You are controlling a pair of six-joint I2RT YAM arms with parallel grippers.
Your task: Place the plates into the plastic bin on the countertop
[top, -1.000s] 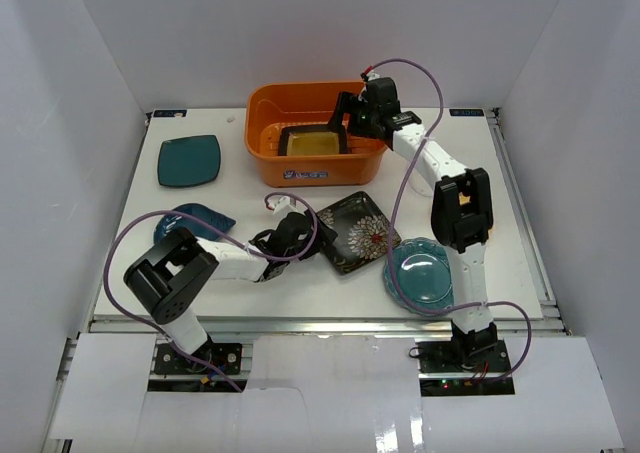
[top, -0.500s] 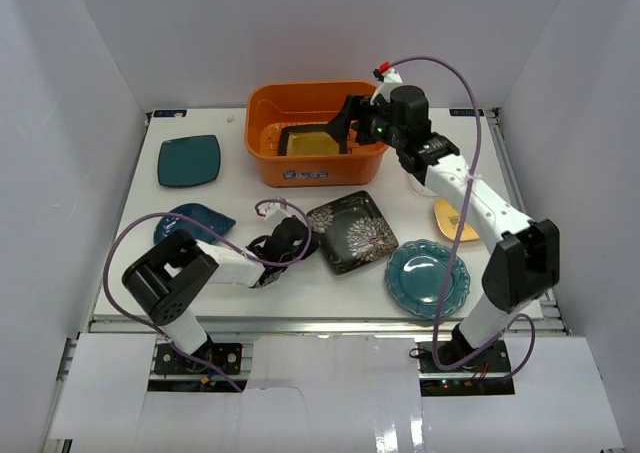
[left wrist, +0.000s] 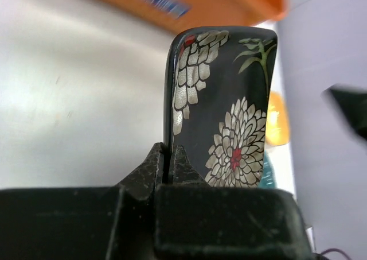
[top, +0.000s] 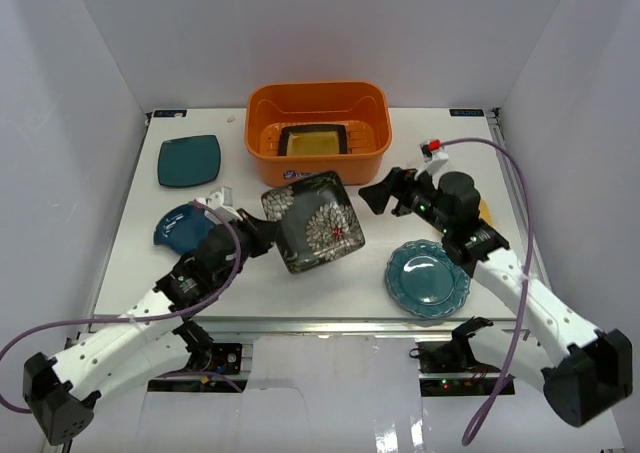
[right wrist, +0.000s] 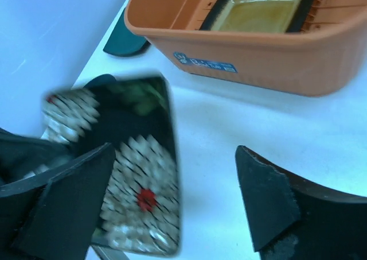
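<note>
Top external: amber plate (top: 315, 140) in bin (top: 262, 108); left gripper (top: 257, 235) pinching flowered plate (top: 312, 221) (right gripper (top: 388, 191) wide, empty); other plates (top: 427, 278) outside bin

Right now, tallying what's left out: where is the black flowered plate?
The black flowered plate is mid-table in the top view, just in front of the orange bin, left of the teal scalloped plate, its edge pinched in the left arm's fingers.

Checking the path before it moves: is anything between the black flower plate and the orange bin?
Nothing visible. The black flower plate, clamped in the left pincer, hangs just before the front wall of the orange bin; the open right pincer is off to the right.
</note>
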